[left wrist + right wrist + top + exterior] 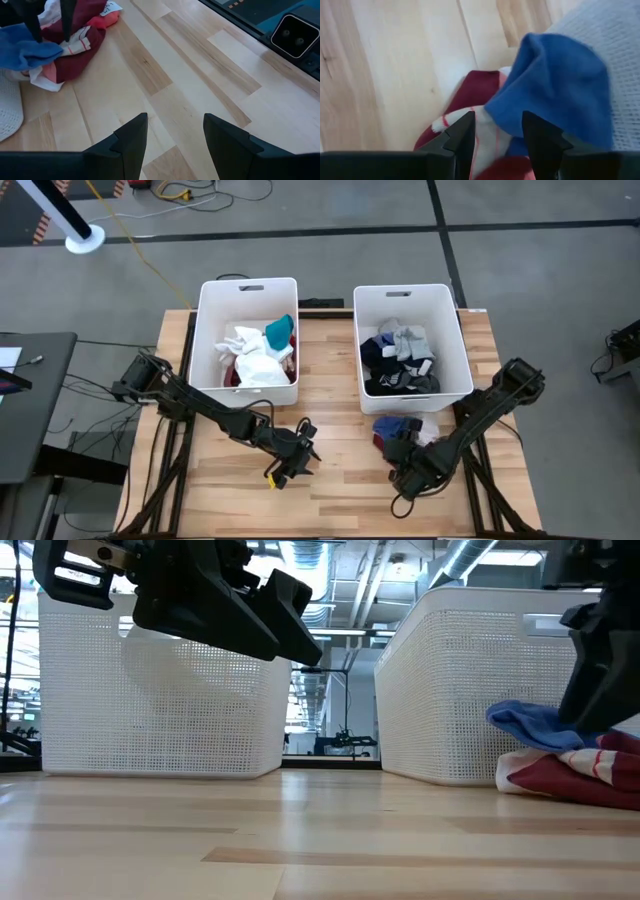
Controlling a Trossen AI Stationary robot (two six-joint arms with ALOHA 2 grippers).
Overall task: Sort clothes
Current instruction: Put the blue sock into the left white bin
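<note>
No writing is showing legibly. My right claw (495, 132), fingers apart, is hovering over the clothes (398, 430) on the wooden bench (340, 490); my left claw (172, 137) is gaping mid-bench.

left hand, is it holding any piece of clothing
No, the left hand is open over bare wood with nothing between its fingers; the clothes lie farther off.

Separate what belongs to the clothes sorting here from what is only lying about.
Part of the job:
- small heap of blue, maroon and white fabric garments on the wooden table
- light and teal clothes in the left white plastic bin
- dark and grey clothes in the right white plastic bin
- right gripper at the heap
- left gripper, empty

Lying about:
- yellow cable on the floor
- dark side desk
</note>
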